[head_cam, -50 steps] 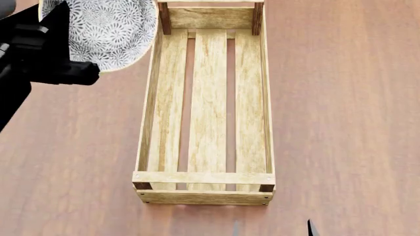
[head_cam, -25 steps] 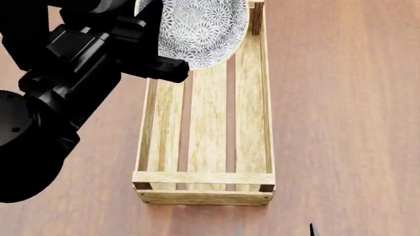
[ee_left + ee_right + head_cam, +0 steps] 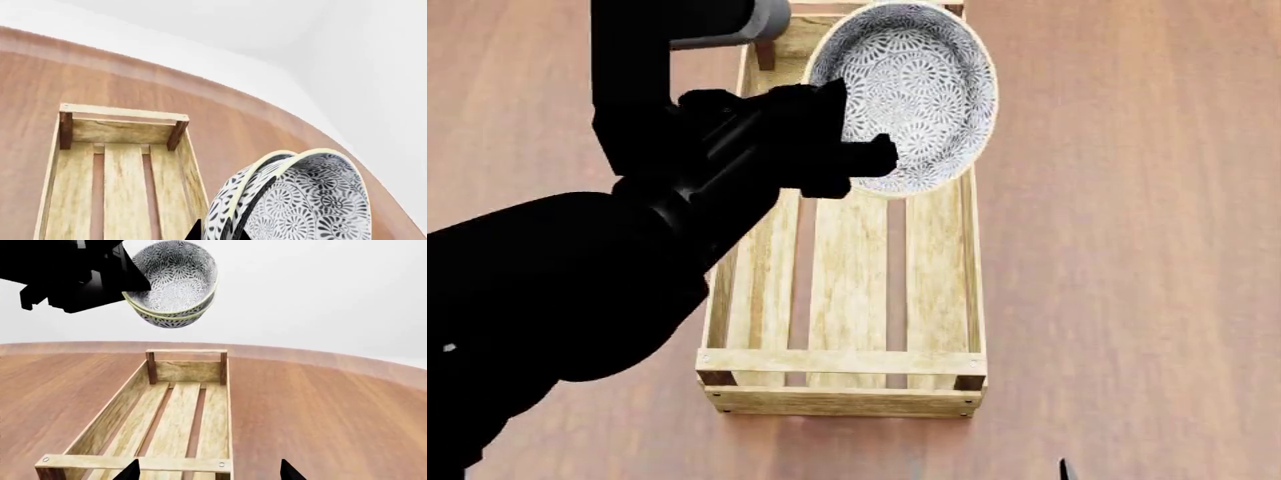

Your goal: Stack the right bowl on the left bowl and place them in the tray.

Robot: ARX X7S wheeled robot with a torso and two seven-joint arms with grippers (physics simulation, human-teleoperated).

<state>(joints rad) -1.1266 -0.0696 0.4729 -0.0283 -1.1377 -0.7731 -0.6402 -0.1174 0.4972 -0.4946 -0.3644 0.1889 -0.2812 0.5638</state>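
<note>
Bowls (image 3: 914, 95), two of them nested one inside the other, hang in the air over the far end of the tray (image 3: 843, 300), carried by the left gripper (image 3: 851, 160). From the head view the left arm (image 3: 587, 290) fills the left side as a big black mass, reaching up and across to the stack's near-left rim; its claw is clamped on that rim. The bowls share a grey-and-white flower pattern inside and cream rims, and the stack is tilted so the inside faces the head camera. The left wrist view shows both rims (image 3: 293, 195) side by side, one tucked into the other, with dark fingertips (image 3: 193, 231) at the picture's lower edge against the outer bowl. The right wrist view shows the stack (image 3: 175, 282) clear of the tray (image 3: 167, 415), well above its far end wall, not touching the wood. The tray lies lengthwise on the brown table (image 3: 1121, 250), three slats along its bottom, dark posts in the corners. At the far right, the right gripper (image 3: 207, 471) shows only as two dark tips set wide apart near the tray's near end, with nothing between them.
</note>
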